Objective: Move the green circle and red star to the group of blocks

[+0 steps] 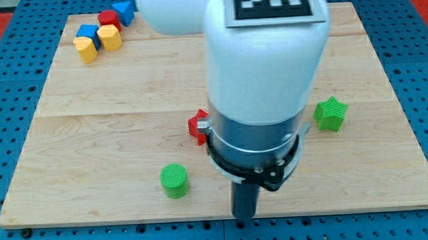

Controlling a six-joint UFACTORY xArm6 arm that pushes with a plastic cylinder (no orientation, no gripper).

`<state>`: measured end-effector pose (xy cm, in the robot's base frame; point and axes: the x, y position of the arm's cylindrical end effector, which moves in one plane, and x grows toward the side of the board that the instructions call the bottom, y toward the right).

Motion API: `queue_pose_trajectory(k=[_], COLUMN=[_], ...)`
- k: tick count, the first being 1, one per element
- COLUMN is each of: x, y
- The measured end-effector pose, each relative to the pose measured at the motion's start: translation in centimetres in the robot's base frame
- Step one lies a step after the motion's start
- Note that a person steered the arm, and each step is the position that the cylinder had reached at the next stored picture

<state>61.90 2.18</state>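
The green circle point(175, 181) sits near the view's bottom of the wooden surface point(92, 140), a small, rigid, light puck that should slide easily but may roll off a push that is not centred. The red star point(198, 126) lies above it, half hidden by the arm point(263, 74). There is no gripper here; my tip point(245, 215) rests to the view's right of the circle, apart from it. The group — yellow, blue and red blocks point(101, 31) — waits far off at the view's top left. A green star point(331, 114) sits right.

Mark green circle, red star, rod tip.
green circle point(174, 177): camera view, on its top face.
red star point(197, 126): camera view, on its visible left part.
my tip point(244, 215): camera view, on the rod's lower end.
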Motion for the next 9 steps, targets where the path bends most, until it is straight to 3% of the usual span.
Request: queue_pose_trajectory(k=[2,3,5,7,9], x=[0.0,-0.3,-4.7,-11.7,-13.6], y=[-3.1,-10.2,-5.9,-5.7,-4.9])
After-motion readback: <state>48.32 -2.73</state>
